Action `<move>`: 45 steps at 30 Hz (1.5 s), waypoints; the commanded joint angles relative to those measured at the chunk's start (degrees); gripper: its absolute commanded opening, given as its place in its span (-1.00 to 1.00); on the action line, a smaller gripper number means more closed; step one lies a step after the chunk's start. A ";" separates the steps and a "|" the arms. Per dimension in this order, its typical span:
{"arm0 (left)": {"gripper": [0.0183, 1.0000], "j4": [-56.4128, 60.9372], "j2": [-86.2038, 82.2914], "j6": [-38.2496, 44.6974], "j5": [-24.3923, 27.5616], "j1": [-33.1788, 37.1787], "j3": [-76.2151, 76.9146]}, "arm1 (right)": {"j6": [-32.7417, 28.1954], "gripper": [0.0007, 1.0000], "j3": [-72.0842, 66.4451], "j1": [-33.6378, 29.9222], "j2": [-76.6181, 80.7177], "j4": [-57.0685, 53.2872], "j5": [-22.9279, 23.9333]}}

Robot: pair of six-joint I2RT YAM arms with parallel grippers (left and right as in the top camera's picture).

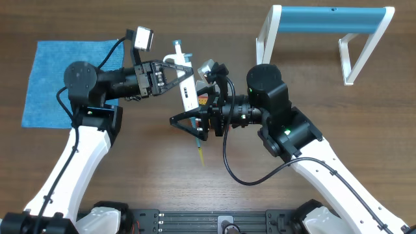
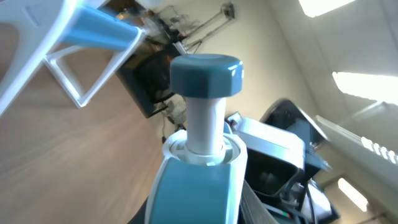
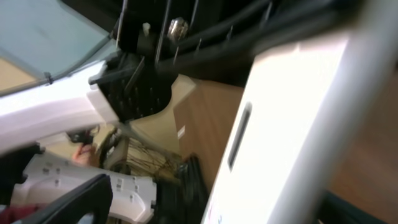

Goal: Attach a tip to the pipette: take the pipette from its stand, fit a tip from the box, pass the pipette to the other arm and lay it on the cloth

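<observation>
the pipette (image 1: 188,93) is up in the air between both arms. the right gripper (image 1: 188,125) is open at its low part. the left gripper (image 1: 184,71) grips its top. i think it is light, hard and slippery, so hold the thick body, not the thin tip (image 1: 200,155).

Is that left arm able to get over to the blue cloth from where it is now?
Probably yes. The blue cloth lies bare right beside the left arm, with nothing between. One catch: the left gripper grips the pipette, which the right gripper is also at.
</observation>
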 commanded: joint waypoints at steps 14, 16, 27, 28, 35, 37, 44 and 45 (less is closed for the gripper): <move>-0.98 -91.97 13.00 54.90 -45.27 29.49 7.19 | -12.41 0.80 0.59 -29.29 -0.52 -34.99 48.13; -0.98 -99.60 13.09 57.44 -51.54 29.42 17.90 | -12.37 0.80 0.90 -28.81 -0.52 -33.46 49.31; -0.98 -128.06 48.19 64.87 -80.98 29.00 88.06 | -9.62 0.80 0.90 -28.70 -0.48 -32.74 52.52; -0.98 -126.25 49.96 64.74 -82.27 28.59 89.46 | -9.60 0.80 0.90 -28.70 -0.48 -33.24 54.03; -0.98 -112.24 57.51 100.96 -87.69 21.90 89.42 | -6.71 0.81 0.90 -28.70 -0.48 -34.03 55.82; -0.98 -109.04 59.10 100.98 -87.56 20.94 89.26 | -5.11 0.81 0.90 -28.70 -0.48 -34.01 55.82; -0.98 -112.91 66.58 100.61 -85.00 22.77 89.26 | -2.21 0.81 0.90 -28.70 -0.48 -34.86 55.74; -0.98 -112.91 66.95 100.43 -85.00 22.97 89.24 | -2.21 0.81 0.90 -28.70 -0.48 -34.86 55.74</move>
